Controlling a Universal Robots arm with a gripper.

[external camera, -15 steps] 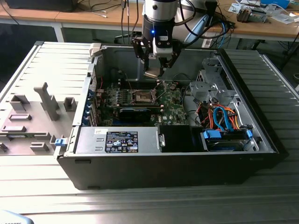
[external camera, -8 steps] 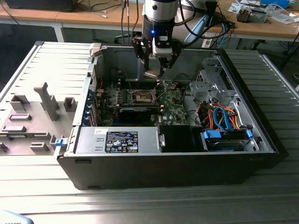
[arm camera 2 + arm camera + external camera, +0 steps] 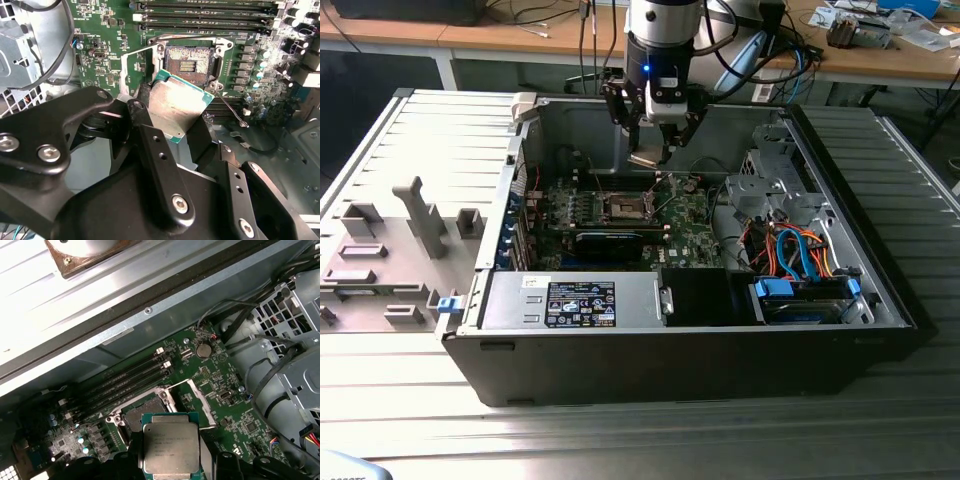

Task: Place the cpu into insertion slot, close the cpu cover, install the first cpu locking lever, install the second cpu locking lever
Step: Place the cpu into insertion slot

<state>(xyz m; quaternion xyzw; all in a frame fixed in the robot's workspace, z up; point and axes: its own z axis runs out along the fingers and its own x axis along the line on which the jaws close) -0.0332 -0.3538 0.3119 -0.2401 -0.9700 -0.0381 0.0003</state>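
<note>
Above the insertion slot, the claw — part open — grips the cpu.

You are working in a robotics lab or electronics workshop, not a home. A desktop computer case lies open on its side on a ribbed metal counter, with its green circuit board, drive cage and blue and orange cables laid bare. A grey panel with moulded fittings lies flat beside it, at the exterior view's left. A robot arm hangs over the case with a chip clamped in its jaws. Behind run wooden counters strewn with loose wires and small electronic parts.
</note>
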